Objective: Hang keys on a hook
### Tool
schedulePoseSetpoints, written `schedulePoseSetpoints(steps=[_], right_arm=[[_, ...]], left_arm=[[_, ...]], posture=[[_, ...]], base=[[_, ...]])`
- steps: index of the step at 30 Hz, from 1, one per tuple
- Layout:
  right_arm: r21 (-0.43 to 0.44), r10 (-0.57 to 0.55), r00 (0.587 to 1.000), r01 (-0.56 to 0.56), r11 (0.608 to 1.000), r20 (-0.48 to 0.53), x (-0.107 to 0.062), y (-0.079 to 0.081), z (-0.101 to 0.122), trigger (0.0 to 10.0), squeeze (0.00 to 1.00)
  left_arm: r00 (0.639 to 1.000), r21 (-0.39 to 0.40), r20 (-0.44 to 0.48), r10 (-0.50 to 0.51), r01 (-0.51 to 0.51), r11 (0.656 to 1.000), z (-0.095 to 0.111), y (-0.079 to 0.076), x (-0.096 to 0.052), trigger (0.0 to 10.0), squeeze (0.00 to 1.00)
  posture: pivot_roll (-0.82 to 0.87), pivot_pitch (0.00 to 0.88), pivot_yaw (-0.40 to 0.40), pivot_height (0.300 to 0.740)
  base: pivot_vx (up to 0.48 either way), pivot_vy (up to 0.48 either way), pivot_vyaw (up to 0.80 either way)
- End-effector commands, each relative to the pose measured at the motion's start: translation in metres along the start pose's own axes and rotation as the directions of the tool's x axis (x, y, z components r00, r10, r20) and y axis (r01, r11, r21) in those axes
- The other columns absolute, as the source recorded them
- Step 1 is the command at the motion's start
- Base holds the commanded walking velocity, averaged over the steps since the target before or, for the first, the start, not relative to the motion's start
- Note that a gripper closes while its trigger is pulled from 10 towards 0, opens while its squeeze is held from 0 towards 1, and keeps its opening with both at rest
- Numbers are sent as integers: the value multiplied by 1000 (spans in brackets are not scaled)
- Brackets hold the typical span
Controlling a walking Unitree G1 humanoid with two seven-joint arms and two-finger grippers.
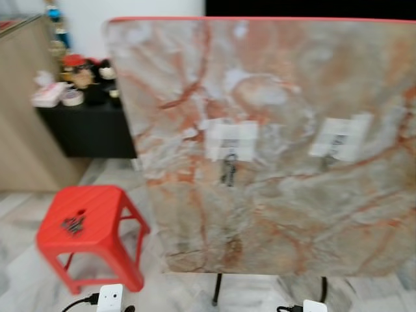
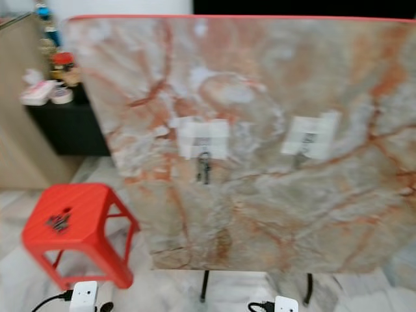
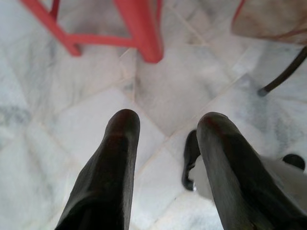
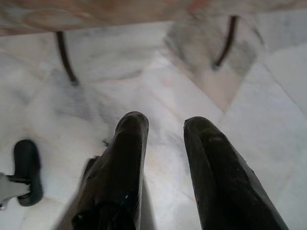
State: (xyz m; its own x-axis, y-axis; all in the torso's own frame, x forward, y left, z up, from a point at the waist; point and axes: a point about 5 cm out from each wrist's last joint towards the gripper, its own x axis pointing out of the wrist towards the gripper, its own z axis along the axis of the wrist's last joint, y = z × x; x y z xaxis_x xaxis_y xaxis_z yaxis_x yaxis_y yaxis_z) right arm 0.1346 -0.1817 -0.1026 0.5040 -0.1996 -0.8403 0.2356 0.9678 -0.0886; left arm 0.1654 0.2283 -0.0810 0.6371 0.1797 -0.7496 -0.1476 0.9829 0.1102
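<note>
Your keys (image 1: 73, 224) lie on the red stool (image 1: 97, 214), left of the upright marble panel (image 1: 273, 214); what looks like another key already hangs from its left hook (image 1: 229, 151), leaving the right hook (image 1: 333, 148) apparently free. Both arms point floorward, left tool (image 3: 168, 127) and right tool (image 4: 165, 127) spread, empty.

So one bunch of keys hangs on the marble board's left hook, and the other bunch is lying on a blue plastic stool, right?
Not quite. The plastic stool is red, not blue, as the left eye view shows. One dark bunch of keys does hang on the left hook of the marble-patterned board, and the other bunch lies on the stool.
</note>
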Motion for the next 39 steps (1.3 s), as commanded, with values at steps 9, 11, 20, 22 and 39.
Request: schedulePoseSetpoints(steps=[9, 11, 20, 22, 39], right_arm=[[37, 32, 999, -31, 999, -10, 0, 6, -1, 10000, 0], [35, 33, 999, -33, 999, -9, 0, 7, 0, 10000, 0], [28, 27, 1000, -27, 999, -3, 0, 5, 0, 10000, 0], [28, 28, 1000, -28, 999, -3, 0, 6, 0, 10000, 0], [15, 35, 999, -35, 999, -6, -1, 6, -1, 10000, 0]], left_arm=[[1000, 7, -24, 11, -11, 1000, -6, 13, -2, 10000, 0], [999, 5, -38, 19, -19, 1000, -10, 20, -4, 10000, 0], [997, -2, -68, 24, -25, 1000, -14, 23, -5, 10000, 0], [997, -2, -69, 23, -23, 1000, -14, 22, -5, 10000, 0], [998, -1, -58, -8, 8, 1000, -6, -7, 0, 10000, 0]], posture=[[52, 0, -19, 740], [55, 0, -21, 740], [57, 0, -24, 740], [57, 0, -24, 740], [62, 0, -26, 740]], base=[[0, 437, 0], [0, 480, 0], [0, 480, 0], [0, 480, 0], [0, 480, 0]])
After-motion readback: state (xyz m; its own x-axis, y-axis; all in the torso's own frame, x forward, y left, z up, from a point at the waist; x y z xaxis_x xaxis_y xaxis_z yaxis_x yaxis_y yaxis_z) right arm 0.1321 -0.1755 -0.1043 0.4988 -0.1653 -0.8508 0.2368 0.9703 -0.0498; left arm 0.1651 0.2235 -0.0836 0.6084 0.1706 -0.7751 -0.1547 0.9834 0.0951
